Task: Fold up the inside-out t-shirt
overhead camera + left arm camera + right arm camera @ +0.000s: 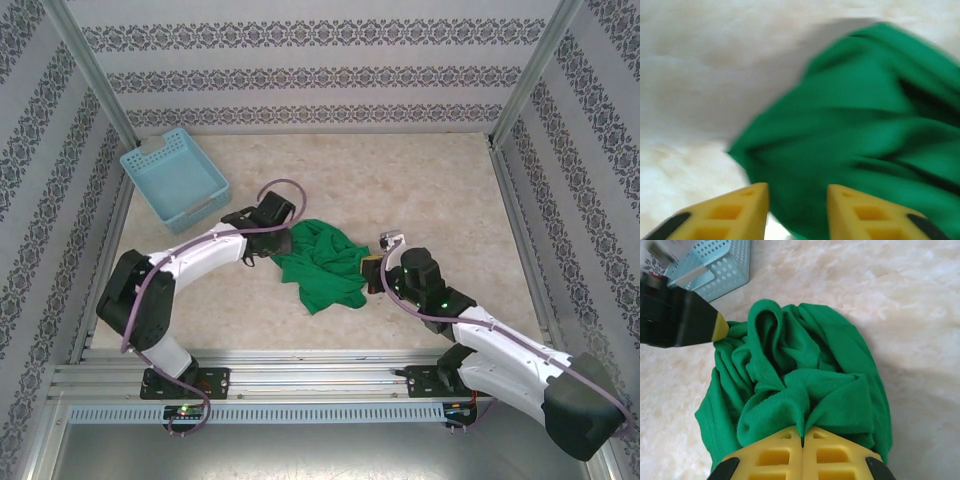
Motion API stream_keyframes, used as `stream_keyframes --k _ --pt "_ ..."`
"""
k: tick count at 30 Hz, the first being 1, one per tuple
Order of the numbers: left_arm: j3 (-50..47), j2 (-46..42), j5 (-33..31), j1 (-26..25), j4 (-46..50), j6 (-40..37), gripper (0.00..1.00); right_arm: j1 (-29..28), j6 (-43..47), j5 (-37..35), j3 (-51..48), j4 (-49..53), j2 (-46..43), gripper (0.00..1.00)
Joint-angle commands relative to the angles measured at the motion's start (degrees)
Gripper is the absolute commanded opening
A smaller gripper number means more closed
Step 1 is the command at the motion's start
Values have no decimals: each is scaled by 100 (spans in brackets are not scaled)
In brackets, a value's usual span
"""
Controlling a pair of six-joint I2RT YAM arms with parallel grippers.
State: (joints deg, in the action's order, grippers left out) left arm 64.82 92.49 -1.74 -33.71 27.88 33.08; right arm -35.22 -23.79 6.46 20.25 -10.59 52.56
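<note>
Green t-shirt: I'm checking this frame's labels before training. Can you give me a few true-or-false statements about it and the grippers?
The t-shirt lies flat and spread out. False: it is bunched in a crumpled heap.
The right gripper is shut on a fold of the t-shirt. True.
The left gripper has its fingers pressed together. False: they stand apart.
The blue basket sits apart from the t-shirt. True.
</note>
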Motion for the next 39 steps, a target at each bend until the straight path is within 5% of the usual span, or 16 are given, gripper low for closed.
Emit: stream_keyframes --k 1,6,10,20,28,33,39 --pt "770 -118 356 -489 611 140 41 -195 -44 26 -21 -415 54 0" --pt "1325 357 410 -984 705 317 53 -365 94 48 -20 -544 59 0" --pt "1675 909 381 -1014 905 314 52 -438 143 29 -12 -449 40 0" --pt "1820 1001 229 -867 1059 217 3 -459 190 -727 -210 29 -321 0" --pt "1656 -432 322 -119 825 -43 0 -409 377 -1261 -187 714 -632 0" --pt "1297 -1645 1284 924 -57 169 0 -301 219 -1854 -237 1082 -780 0" --pt "1128 -1515 1910 1228 -145 229 0 -95 59 -1619 -266 987 -664 0"
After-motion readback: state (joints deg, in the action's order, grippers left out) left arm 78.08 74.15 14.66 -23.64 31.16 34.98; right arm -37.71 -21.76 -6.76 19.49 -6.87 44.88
